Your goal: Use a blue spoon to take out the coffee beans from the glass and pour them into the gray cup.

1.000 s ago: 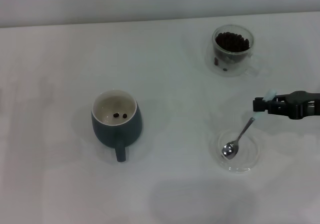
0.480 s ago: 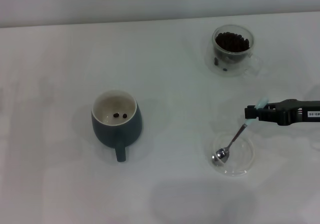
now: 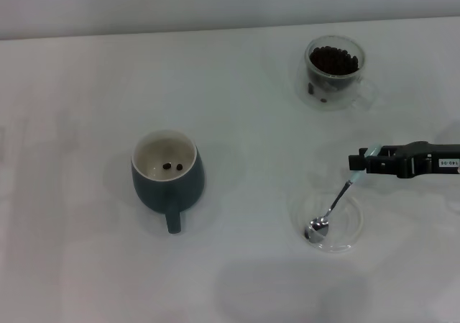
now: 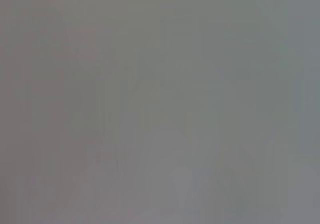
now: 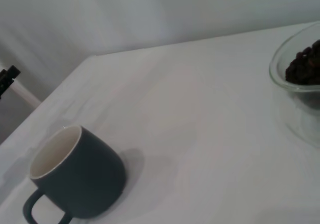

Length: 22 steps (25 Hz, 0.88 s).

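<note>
Your right gripper (image 3: 359, 161), reaching in from three o'clock, is letting go of the pale handle of the blue spoon (image 3: 335, 202), whose bowl rests in the saucer (image 3: 350, 231) at five o'clock. The glass (image 3: 333, 71) of coffee beans (image 3: 333, 60) stands at one o'clock, the gray cup (image 3: 167, 173) at nine

gray cup (image 3: 168, 178): one
glass (image 3: 334, 71): one, up and right of the gray cup
blue spoon (image 3: 338, 198): one
clear saucer (image 3: 343, 228): one, right of the gray cup
coffee beans (image 3: 333, 61): too many in the glass to count; two in the gray cup
</note>
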Each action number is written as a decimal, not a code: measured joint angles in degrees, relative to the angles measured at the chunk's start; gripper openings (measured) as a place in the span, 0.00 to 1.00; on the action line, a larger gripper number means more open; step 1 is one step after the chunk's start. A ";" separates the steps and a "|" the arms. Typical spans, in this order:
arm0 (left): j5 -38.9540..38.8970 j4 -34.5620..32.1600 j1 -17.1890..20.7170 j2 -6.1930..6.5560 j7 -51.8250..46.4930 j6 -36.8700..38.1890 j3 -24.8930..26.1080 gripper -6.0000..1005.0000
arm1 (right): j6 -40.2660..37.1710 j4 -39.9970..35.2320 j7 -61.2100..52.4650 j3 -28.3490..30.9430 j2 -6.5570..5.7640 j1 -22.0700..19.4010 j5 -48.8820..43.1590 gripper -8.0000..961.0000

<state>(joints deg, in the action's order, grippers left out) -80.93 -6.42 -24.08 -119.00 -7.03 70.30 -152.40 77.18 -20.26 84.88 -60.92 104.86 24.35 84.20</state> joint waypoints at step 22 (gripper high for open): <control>-0.51 0.00 -0.53 0.00 -0.14 0.49 0.06 0.68 | -3.30 -3.07 31.00 47.61 8.77 -2.18 3.98 0.86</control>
<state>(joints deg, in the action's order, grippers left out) -81.44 -6.41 -24.61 -119.01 -7.16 70.79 -152.34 73.88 -23.33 115.89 -13.31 113.63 22.17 88.18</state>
